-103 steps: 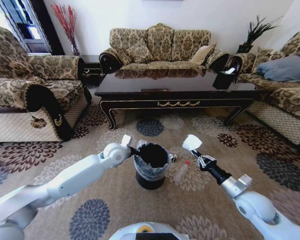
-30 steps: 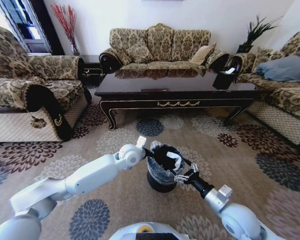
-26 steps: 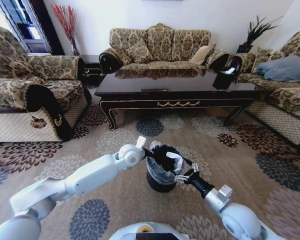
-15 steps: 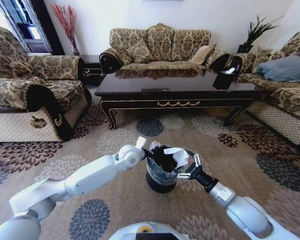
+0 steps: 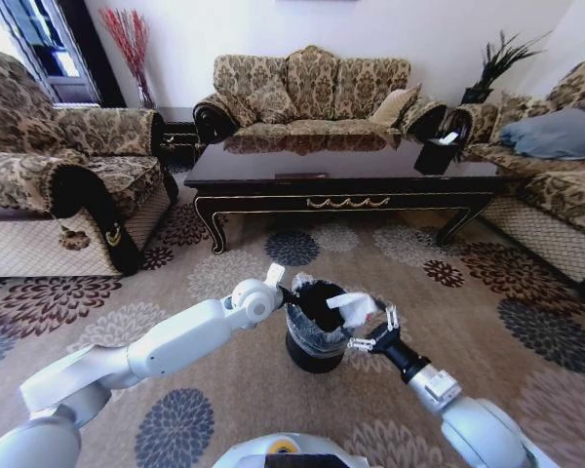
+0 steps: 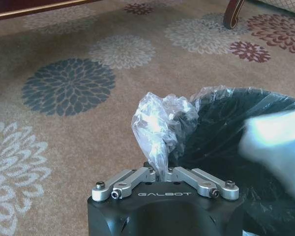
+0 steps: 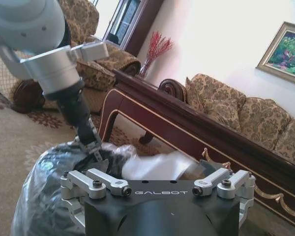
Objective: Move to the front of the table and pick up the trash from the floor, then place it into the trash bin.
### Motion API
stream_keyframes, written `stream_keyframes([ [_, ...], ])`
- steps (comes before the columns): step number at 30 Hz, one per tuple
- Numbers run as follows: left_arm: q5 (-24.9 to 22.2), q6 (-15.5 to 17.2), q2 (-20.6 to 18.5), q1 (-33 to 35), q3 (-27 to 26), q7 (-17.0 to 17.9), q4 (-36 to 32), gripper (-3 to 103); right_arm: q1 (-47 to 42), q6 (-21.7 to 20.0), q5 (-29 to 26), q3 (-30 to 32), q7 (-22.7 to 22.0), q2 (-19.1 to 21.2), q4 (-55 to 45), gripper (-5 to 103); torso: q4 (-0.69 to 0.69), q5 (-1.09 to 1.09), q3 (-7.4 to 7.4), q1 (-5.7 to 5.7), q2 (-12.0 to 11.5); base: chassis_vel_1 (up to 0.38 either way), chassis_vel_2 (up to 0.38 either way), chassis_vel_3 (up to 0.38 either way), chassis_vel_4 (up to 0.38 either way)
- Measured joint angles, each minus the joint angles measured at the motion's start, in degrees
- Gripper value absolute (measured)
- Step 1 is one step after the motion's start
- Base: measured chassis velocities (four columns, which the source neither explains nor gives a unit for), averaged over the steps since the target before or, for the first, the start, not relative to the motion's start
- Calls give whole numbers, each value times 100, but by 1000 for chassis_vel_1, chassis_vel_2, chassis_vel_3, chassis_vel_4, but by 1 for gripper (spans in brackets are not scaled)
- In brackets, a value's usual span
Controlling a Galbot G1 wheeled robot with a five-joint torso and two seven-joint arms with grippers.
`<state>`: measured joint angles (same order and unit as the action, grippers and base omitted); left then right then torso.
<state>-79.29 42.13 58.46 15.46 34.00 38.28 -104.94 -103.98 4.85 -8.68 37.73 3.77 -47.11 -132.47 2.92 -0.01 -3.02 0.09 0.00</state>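
The trash bin (image 5: 312, 336), a round black bucket with a clear liner, stands on the carpet before the table (image 5: 341, 161). My left gripper (image 5: 294, 292) is shut on a bunched fold of the liner (image 6: 160, 120) at the bin's rim (image 6: 246, 96). A white paper scrap of trash (image 5: 351, 307) hangs over the bin's mouth, just ahead of my right gripper (image 5: 375, 328), which is open at the bin's right rim. In the right wrist view the scrap (image 7: 155, 164) lies beyond the spread right gripper (image 7: 157, 179). In the left wrist view the scrap (image 6: 275, 142) is a white blur over the bin.
Patterned sofas (image 5: 312, 88) ring the table on three sides, with an armchair (image 5: 58, 185) close on the left. A small black box (image 5: 439, 151) sits on the table's right end. Flowered carpet (image 5: 224, 390) lies open around the bin.
The right gripper carried the paper scrap from the bin's right over its mouth, dipped in, then drew back to the rim and opened. The left gripper shifted the bin slightly right.
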Motion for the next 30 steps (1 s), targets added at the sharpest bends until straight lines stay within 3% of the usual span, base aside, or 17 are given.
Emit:
stream_keyframes([
  [3,-28,0,2,-1,-10,15,-7,4,-115,-89,-354,16,90,-2,-161,100,2,3,0,0,0,0,0,0,0],
  [7,-39,0,2,6,-11,34,-4,4,-135,21,-278,150,446,-13,-190,100,-1,2,1,0,0,0,0,0,0],
  [11,-52,0,-14,47,-53,43,-39,4,-82,-7,-560,69,94,-54,-96,100,1,2,0,0,0,0,0,0,0],
  [13,-40,-1,-90,103,-108,37,-98,4,-88,-35,-1223,77,-26,-38,-63,100,2,0,0,0,0,0,0,0,0],
  [16,30,0,-193,215,-205,30,-129,4,-27,-12,-1526,68,-44,-33,-56,100,2,0,0,0,0,0,0,0,0],
  [24,65,0,-531,528,-656,-54,-243,4,49,-18,-1666,1,-74,-71,-49,100,2,0,1,0,0,0,0,0,0],
  [30,155,0,-869,1029,-1229,-210,-253,4,246,-234,-2024,-2,-353,-23,127,100,0,-1,0,0,0,0,0,0,0],
])
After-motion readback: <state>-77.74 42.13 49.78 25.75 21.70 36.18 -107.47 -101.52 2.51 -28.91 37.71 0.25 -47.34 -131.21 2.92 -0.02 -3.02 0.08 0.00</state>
